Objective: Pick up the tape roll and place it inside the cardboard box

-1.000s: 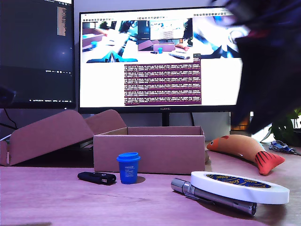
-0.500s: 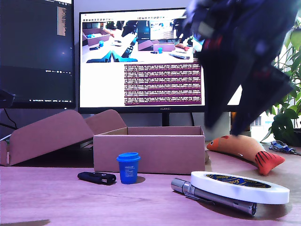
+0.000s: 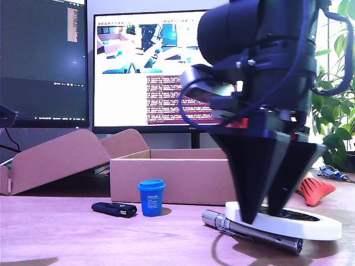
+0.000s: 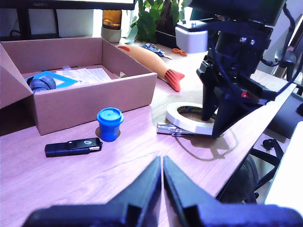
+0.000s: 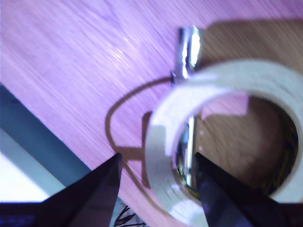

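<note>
My second gripper (image 3: 265, 213) is parked right over the tape roll (image 3: 310, 220), jaws spread wide with one fingertip (image 5: 102, 187) outside the white ring's wall and the other inside the hole, not squeezing it. The roll lies flat, propped on the silver flashlight (image 3: 252, 231). The cardboard box (image 3: 172, 178) sits behind it. My first gripper (image 4: 162, 176) is pinched closed, holding nothing.

One tape roll (image 3: 302, 220), one cardboard box (image 3: 172, 180), one blue cup (image 3: 151, 197), one flashlight (image 3: 252, 231), two monitors (image 3: 150, 69).
</note>
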Controlling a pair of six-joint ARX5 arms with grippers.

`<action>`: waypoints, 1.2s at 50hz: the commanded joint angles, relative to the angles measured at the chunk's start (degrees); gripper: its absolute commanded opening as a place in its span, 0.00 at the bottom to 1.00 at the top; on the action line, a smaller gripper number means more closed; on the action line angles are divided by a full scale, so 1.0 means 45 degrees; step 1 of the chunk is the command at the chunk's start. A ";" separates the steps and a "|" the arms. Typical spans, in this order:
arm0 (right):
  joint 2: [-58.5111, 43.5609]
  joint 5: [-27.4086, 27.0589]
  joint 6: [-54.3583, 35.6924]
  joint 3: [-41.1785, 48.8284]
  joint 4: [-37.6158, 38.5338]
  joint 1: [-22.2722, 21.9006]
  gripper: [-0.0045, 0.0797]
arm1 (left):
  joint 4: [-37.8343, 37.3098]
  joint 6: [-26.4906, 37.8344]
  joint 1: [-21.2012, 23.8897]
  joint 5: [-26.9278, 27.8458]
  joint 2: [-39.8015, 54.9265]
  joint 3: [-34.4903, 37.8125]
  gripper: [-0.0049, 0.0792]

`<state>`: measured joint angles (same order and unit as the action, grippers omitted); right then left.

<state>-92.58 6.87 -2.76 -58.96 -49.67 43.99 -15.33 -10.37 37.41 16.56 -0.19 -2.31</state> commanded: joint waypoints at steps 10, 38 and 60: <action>-0.0481 -0.0049 -0.0452 -0.0005 0.0102 0.0029 0.57 | 0.0078 -0.0044 0.0024 -0.0039 -0.0121 0.0296 0.04; -0.0782 -0.0039 -0.0495 -0.0005 0.0029 0.0058 0.26 | 0.0078 -0.0175 0.0024 -0.0039 -0.0121 0.0296 0.04; -0.0782 -0.0044 -0.0733 -0.0010 -0.0219 0.0053 0.10 | 0.0078 -0.0170 0.0024 -0.0039 -0.0121 0.0296 0.04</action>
<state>-96.01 6.70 -5.91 -58.96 -50.54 43.97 -15.35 -11.00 37.41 16.43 -0.19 -2.31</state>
